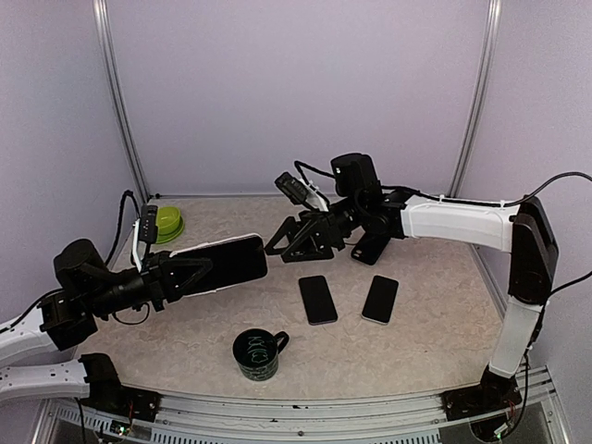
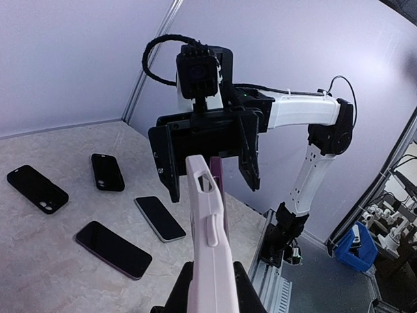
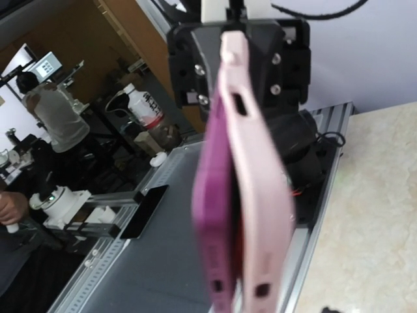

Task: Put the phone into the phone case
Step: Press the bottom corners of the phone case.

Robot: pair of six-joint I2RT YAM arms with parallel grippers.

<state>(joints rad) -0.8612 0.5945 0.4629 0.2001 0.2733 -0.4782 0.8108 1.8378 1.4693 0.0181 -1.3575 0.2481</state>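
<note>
My left gripper [image 1: 190,274] is shut on a pale pink phone case [image 2: 210,251] with a purple phone [image 2: 218,179] lying against it. It holds them above the table, pointing at the right gripper. In the right wrist view the case [image 3: 260,195] and the phone [image 3: 215,215] show end-on, the phone's edge standing a little apart from the case. From above, the phone's dark screen [image 1: 227,264] faces the front. My right gripper [image 1: 301,239] is open, its jaws spread just beyond the phone's far end, also seen in the left wrist view [image 2: 208,162]. Its fingers do not show in its own wrist view.
Two dark phones [image 1: 317,299] [image 1: 380,299] lie on the table's middle. A black case [image 1: 370,248] lies under the right arm. A dark mug [image 1: 257,354] stands near the front. A green bowl [image 1: 168,223] sits at the back left.
</note>
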